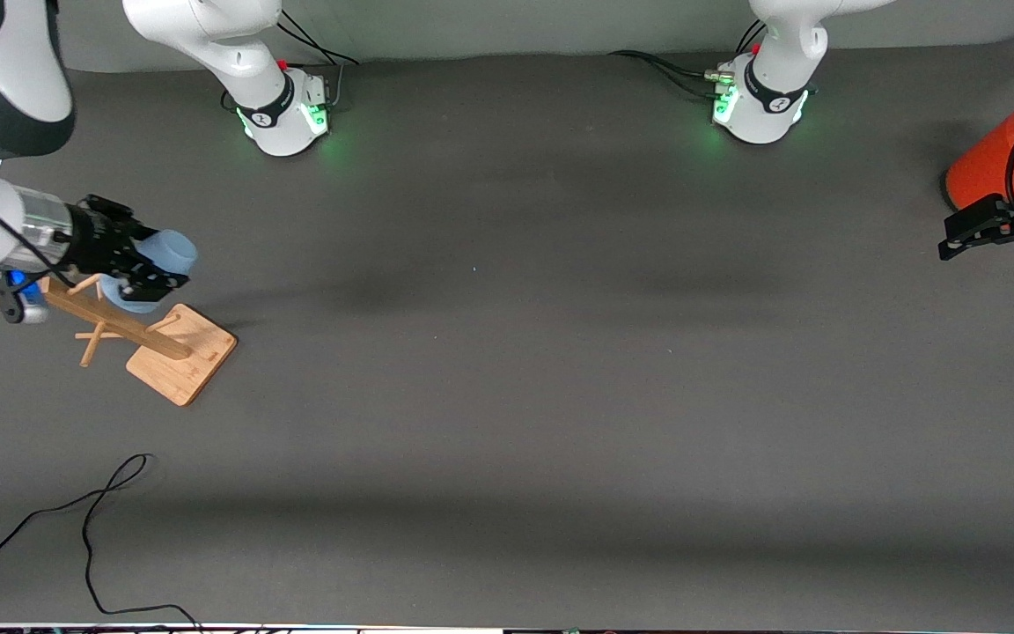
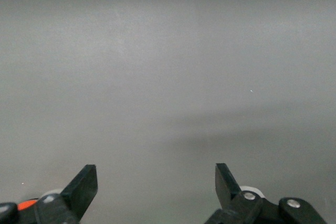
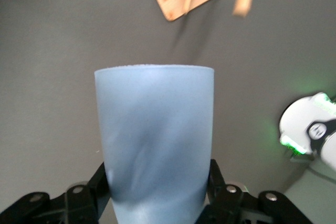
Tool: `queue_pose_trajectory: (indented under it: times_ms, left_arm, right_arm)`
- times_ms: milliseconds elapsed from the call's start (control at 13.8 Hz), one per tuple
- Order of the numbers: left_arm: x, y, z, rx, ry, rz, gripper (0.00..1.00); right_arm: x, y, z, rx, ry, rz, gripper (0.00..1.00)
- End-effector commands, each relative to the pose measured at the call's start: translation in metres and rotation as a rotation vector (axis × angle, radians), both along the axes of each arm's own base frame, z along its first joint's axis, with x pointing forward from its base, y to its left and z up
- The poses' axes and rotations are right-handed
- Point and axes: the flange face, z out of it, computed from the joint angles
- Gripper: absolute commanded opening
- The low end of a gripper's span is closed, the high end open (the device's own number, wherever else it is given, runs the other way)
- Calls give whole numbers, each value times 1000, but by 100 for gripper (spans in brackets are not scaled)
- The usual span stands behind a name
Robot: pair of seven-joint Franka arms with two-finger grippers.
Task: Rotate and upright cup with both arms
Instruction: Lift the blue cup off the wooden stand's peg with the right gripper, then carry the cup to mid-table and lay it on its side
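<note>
There are two robot arms, each with one gripper: the right gripper (image 1: 150, 264) and the left gripper (image 1: 991, 233). There is one pale-blue cup (image 3: 155, 140), and it sits between the jaws of the right gripper. Between the jaws of the left gripper there is nothing. There is one wooden rack (image 1: 155, 339) with one flat base and several pegs, just below the jaws of the right gripper. There is one orange can (image 1: 995, 158) close above the left jaws. One black cable (image 1: 89, 528) lies on the one table (image 1: 507, 396).
</note>
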Motion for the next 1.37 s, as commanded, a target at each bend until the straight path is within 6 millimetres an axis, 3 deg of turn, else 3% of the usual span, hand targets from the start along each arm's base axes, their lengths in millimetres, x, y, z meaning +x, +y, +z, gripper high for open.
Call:
queue_pose_trajectory:
  times_ms: [0,362,651,1013,1157,1230,1302]
  left_arm:
    - [-2,1,2,7,-13,-1,100]
    - [-3,0,1,6,1,-3,100]
    - [-3,3,0,6,0,3,100]
    - [-3,5,0,6,1,6,100]
    - [-3,5,0,6,1,6,100]
    - [-4,5,0,6,3,6,100]
    - [-4,5,0,6,3,6,100]
  right_arm:
    - [22,43,7,-11,16,-71,2]
    - [46,136,13,8,20,-158,2]
    - [24,225,-2,-22,-3,-25,2]
    - [26,325,-85,-54,-83,-2,2]
    - [26,366,-129,-85,-139,1,2]
    - [35,376,-149,-83,-165,-31,3]
    - [31,396,-172,-97,-179,-21,3]
